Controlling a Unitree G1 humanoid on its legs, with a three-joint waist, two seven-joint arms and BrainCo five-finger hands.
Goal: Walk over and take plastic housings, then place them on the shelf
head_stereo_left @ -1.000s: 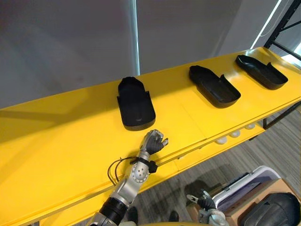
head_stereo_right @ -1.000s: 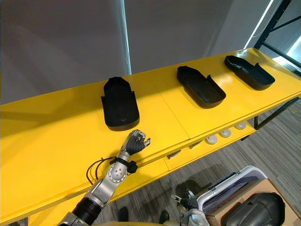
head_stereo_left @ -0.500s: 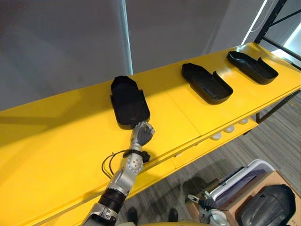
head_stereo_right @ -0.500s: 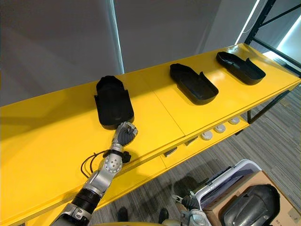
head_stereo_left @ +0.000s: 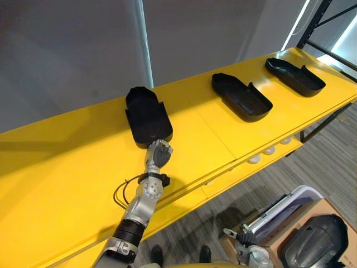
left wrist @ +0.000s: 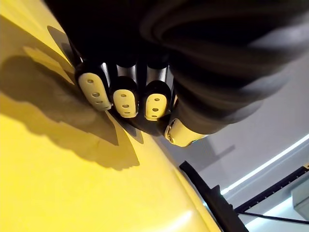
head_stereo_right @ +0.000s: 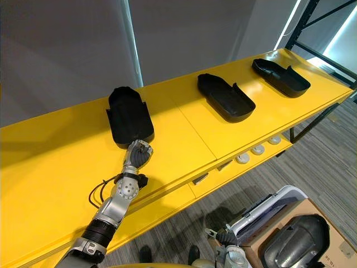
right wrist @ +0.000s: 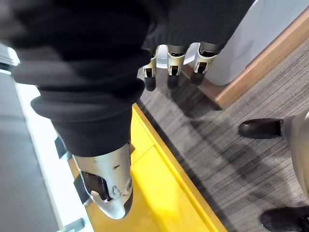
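Three black plastic housings lie along the yellow shelf (head_stereo_left: pixel 67 162): one at the left (head_stereo_left: pixel 148 117), one in the middle (head_stereo_left: pixel 241 97) and one at the far right (head_stereo_left: pixel 294 77). My left hand (head_stereo_left: pixel 159 153) rests on the shelf with its fingers (left wrist: pixel 124 95) curled, knuckles against the near end of the left housing, holding nothing. My right hand (right wrist: pixel 171 60) hangs low beside me over the grey floor, fingers relaxed and empty, and also shows at the bottom of the head view (head_stereo_left: pixel 245 239).
A cardboard box (head_stereo_left: pixel 334 223) with a dark housing (head_stereo_left: pixel 315 248) inside stands on the floor at lower right, beside a white bin (head_stereo_left: pixel 281 212). White round parts (head_stereo_left: pixel 268 152) sit on a lower ledge. A black rack upright (head_stereo_left: pixel 318 22) rises at the far right. A grey wall backs the shelf.
My left hand has moved forward and left along the shelf until its knuckles meet the left housing's near end. The whole picture has shifted slightly, so the camera moved; the housings stayed put.
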